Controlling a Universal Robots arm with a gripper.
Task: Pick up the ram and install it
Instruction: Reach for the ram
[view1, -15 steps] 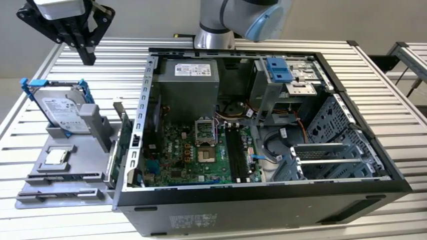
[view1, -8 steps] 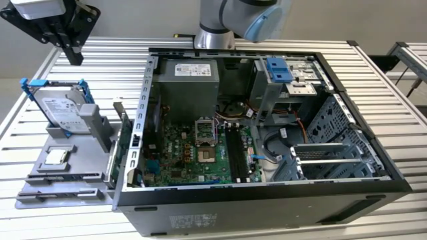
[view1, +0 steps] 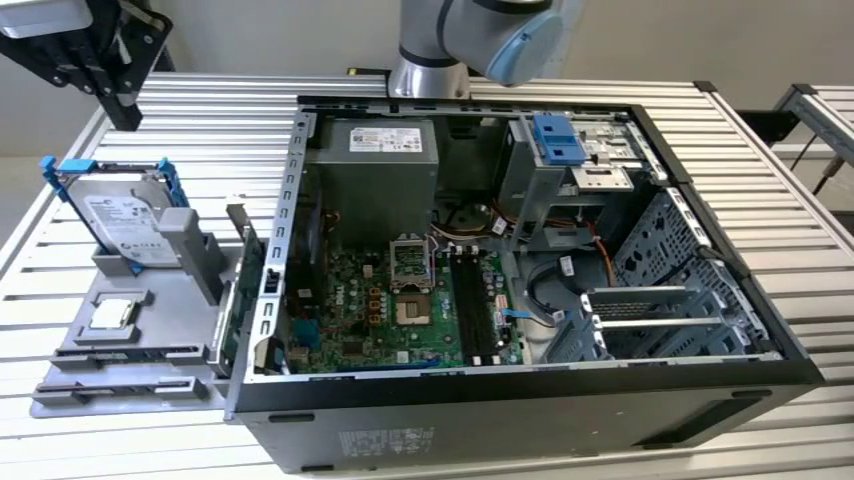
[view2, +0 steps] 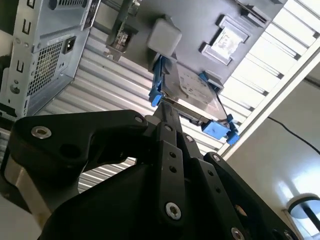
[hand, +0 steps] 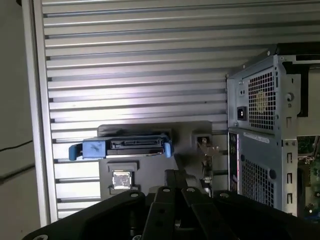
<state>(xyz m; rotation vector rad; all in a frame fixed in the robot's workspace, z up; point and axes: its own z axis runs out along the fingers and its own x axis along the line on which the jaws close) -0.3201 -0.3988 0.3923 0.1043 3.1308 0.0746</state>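
The ram (view1: 248, 300) is a thin dark stick standing on edge in a slot at the grey tray's front. In the first wrist view it is out of sight. My black gripper (view1: 124, 120) hangs high at the exterior view's far left, above and behind the tray, well away from the ram. Its fingers (view2: 161, 111) (hand: 173, 174) meet at their tips with nothing between them. The black memory slots (view1: 467, 300) lie on the green motherboard inside the case.
A grey tray (view1: 134, 370) on the slatted metal table also holds a silver hard drive in a blue bracket (view1: 127, 225) and a small square silver chip (view1: 118, 312). The case's walls, drive cage (view1: 561, 150) and cables crowd the motherboard.
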